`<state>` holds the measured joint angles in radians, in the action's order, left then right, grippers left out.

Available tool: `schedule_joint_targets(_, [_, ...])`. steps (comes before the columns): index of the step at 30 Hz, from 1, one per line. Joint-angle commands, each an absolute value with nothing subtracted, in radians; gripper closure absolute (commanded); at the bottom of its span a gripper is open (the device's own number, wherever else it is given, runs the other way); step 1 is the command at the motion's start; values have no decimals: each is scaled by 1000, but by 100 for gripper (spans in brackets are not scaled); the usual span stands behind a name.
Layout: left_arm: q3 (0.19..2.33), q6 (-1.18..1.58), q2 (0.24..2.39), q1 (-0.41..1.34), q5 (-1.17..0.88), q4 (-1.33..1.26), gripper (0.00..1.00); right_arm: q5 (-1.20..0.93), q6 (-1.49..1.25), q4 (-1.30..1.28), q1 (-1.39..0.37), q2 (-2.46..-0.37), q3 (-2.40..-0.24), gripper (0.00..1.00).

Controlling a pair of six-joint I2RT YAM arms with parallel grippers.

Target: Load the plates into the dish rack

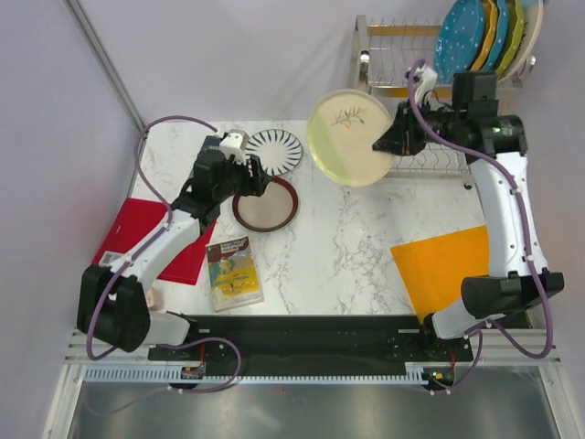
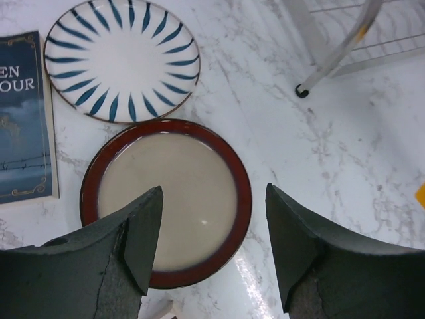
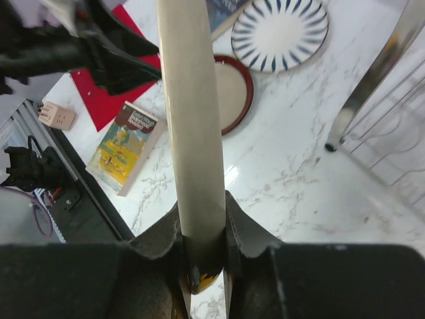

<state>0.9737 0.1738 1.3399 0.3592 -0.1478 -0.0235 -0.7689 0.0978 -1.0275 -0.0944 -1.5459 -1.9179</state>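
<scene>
My right gripper (image 1: 395, 139) is shut on the rim of the cream plate with a twig motif (image 1: 352, 137), holding it tilted in the air just left of the dish rack (image 1: 393, 55). The right wrist view shows this cream plate (image 3: 192, 133) edge-on, clamped in my right gripper (image 3: 202, 239). Several plates, one teal with dots (image 1: 460, 37), stand in the rack's upper shelf. My left gripper (image 1: 247, 178) hangs open over the far edge of the maroon-rimmed plate (image 2: 169, 193), holding nothing. The striped plate (image 2: 121, 60) lies flat just beyond it.
A red board (image 1: 146, 240) lies at the left and an orange board (image 1: 443, 267) at the right front. A picture book (image 1: 233, 272) lies near the front, left of centre. A rack leg (image 2: 332, 56) stands on the marble to the right of the plates.
</scene>
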Motion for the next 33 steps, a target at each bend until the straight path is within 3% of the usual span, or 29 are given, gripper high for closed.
schedule_joint_targets(1, [1049,135,1442,354,-103,-40,30,-744,98,-1077,-100,-1561,-2327,100])
schedule_joint_targets(4, [1092,166,1482,353,-113,-51,30,-541,74,-970,-98,-1620,-2483,100])
schedule_joint_targets(8, [1112,196,1512,354,-127,-72,31,-238,-33,-395,-98,-1510,-2236,100])
schedule_joint_targets(9, [1114,208,1520,354,-127,-77,31,-83,-64,-323,-97,-1488,-2197,100])
schedule_joint_targets(13, [1109,233,1534,353,-141,-80,31,253,-115,-273,-98,-1600,-2331,100])
schedule_joint_targets(20, [1075,264,1545,353,-147,-84,31,330,37,-173,-95,-1683,-2325,100])
schedule_joint_targets(33, [1112,284,1631,354,-175,-84,32,347,89,-227,-31,-1769,-2353,100])
